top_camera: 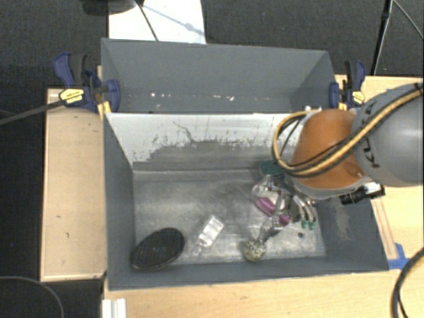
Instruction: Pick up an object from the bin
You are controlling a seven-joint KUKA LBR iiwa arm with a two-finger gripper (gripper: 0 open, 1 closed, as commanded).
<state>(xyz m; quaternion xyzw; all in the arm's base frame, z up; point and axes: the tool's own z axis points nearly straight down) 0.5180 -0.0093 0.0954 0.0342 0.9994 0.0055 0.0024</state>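
Observation:
My gripper [289,212] hangs under the orange wrist cover in the right part of the bin, low over the floor. A small magenta and white thing [265,203] lies right against its left side. Whether it is gripped or merely beside the gripper I cannot tell. Just below and to the left, a small round olive-brown thing [253,250] sits on the floor near the front wall, with a thin metal piece [267,232] reaching from it up towards the gripper. A clear plastic piece [209,232] lies further left, at the middle front.
A black oval ribbed thing [157,248] rests in the front left corner. Something dark green [269,168] peeks out beside the orange cover near the back wall. The arm and its cables cover the right side of the bin.

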